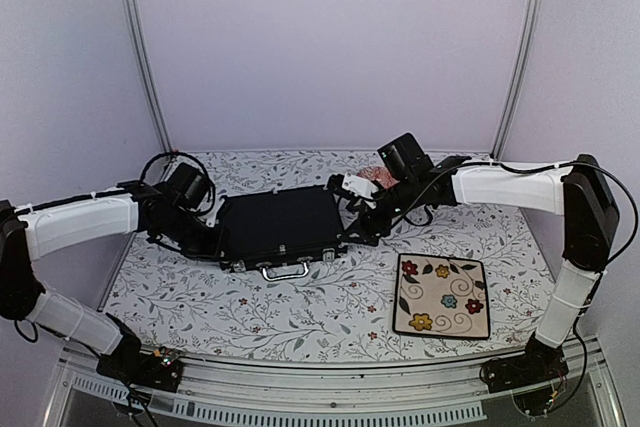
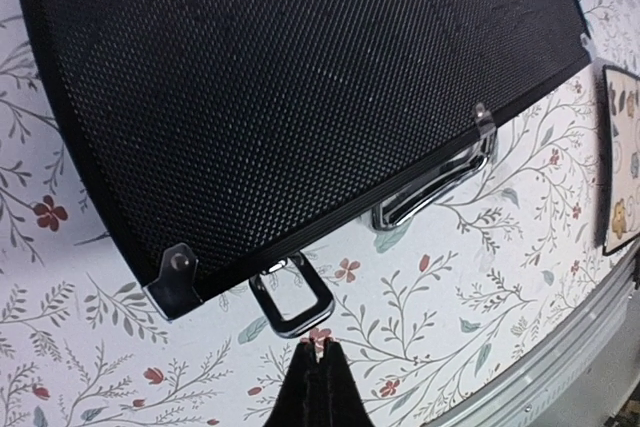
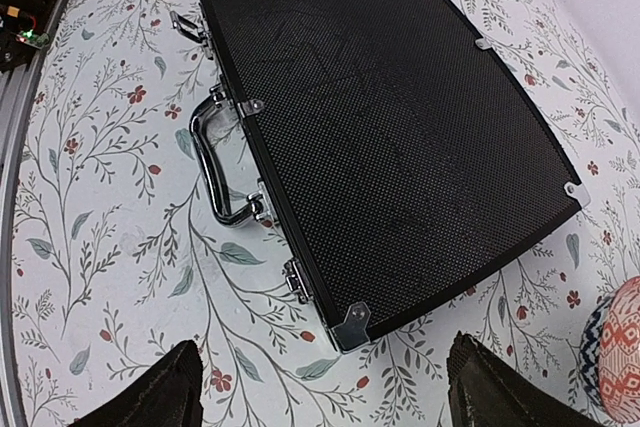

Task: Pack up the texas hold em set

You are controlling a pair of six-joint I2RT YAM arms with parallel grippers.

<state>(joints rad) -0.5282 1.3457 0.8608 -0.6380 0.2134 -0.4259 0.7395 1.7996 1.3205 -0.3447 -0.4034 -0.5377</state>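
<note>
The case (image 1: 282,227) lies shut and flat mid-tabletop (image 1: 200,307), with its handle (image 1: 285,270) toward the arms. The left end effector (image 2: 318,352) is clenched on nothing, its tip just beside a latch (image 2: 290,297) on the case's front edge. The right end effector (image 3: 330,392) is released, hovering over the case's right end.

Closed claw (image 2: 318,349) just beside case (image 2: 300,77) latch (image 2: 298,325).
</note>
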